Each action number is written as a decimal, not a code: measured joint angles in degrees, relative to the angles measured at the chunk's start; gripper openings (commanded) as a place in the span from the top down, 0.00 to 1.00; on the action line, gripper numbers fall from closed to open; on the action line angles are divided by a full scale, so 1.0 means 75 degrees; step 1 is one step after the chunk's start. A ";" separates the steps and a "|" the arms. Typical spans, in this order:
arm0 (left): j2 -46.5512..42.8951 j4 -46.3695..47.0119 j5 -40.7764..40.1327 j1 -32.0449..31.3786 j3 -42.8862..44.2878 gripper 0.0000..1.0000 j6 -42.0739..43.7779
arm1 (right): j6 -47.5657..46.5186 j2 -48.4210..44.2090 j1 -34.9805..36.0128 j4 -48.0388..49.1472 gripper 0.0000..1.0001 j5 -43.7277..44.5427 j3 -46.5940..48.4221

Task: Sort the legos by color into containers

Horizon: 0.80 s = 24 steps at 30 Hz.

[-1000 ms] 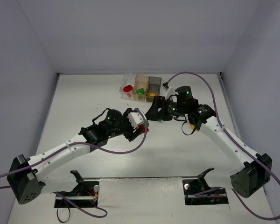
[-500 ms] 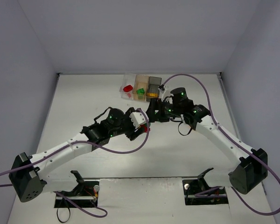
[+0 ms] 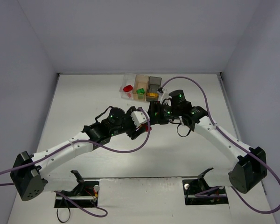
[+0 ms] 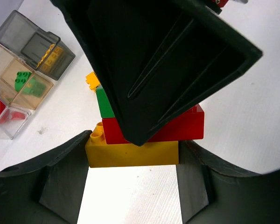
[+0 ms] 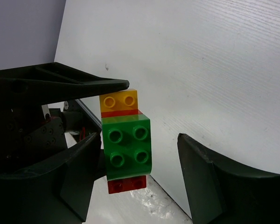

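Yellow-based lego stack (image 4: 130, 154) clamped between the left fingers (image 4: 60, 182) — right fingers (image 5: 210, 182) spread apart around its green brick (image 5: 127, 147).

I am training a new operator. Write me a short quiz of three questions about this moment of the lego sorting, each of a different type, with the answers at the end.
1. True or false: the left gripper clamps the lego stack by its yellow brick.
2. Multiple choice: what colour are the legos in the orange-tinted box? A red, B green, C yellow.
3. Fill the gap: in the right wrist view, the right gripper stands open, with one finger on each side of the stack's ____ brick.

Key: 1 true; 2 B; 3 green.
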 measured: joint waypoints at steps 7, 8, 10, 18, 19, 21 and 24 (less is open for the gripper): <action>0.0000 0.0015 0.0038 0.0000 0.0006 0.64 0.0000 | 0.0012 -0.0003 0.0003 0.0099 0.61 -0.0108 -0.0038; 0.0003 0.0012 0.0041 0.0000 0.0006 0.64 -0.0003 | 0.0017 -0.0006 0.0009 0.0140 0.64 -0.0128 -0.0038; 0.0003 -0.0029 0.0035 0.0003 0.0006 0.65 -0.0006 | 0.0038 -0.0023 0.0044 0.0189 0.70 -0.0143 -0.0038; 0.0003 0.0105 0.0055 0.0000 -0.0041 0.65 -0.0073 | 0.0058 -0.0108 0.0044 0.0210 1.00 -0.0152 -0.0085; 0.0003 0.0131 0.0064 0.0000 -0.0064 0.65 -0.0093 | 0.0055 -0.0125 0.0044 0.0216 1.00 -0.0143 -0.0108; 0.0003 0.0181 0.0087 0.0000 -0.0102 0.66 -0.0134 | 0.0052 -0.0181 0.0041 0.0210 1.00 -0.0102 -0.0152; 0.0003 0.0402 0.0102 -0.0006 -0.0204 0.67 -0.0192 | 0.0015 -0.0268 0.0026 0.0192 1.00 -0.0003 -0.0184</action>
